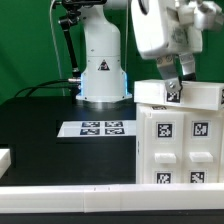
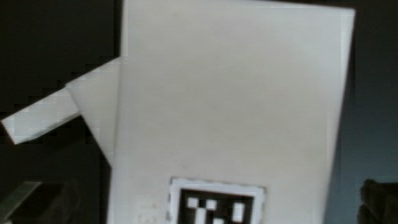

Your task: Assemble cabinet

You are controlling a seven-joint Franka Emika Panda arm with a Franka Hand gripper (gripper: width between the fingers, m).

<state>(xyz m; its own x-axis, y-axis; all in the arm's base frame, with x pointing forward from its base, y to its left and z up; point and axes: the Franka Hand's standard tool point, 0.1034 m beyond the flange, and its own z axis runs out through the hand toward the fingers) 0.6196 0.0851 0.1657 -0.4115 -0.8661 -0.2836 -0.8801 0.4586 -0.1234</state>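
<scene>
The cabinet (image 1: 180, 140) is a large white box with several black-and-white tags, standing at the exterior view's right. Its flat top slab (image 1: 200, 95) lies across it. My gripper (image 1: 172, 88) hangs at a slight tilt over the slab's near end, fingers either side of a small tag (image 1: 173, 94). In the wrist view the white slab (image 2: 222, 90) fills the middle, with that tag (image 2: 217, 205) between my dark fingertips (image 2: 381, 200). A white panel (image 2: 54, 110) sticks out at an angle beside it. The jaws stand apart with dark gaps to the slab's edges, open and empty.
The marker board (image 1: 100, 128) lies on the black table, left of the cabinet in the exterior view. The white robot base (image 1: 103, 65) with a triangle sign stands behind it. A white rail (image 1: 70, 195) runs along the front edge, and a small white block (image 1: 5, 156) sits at the far left.
</scene>
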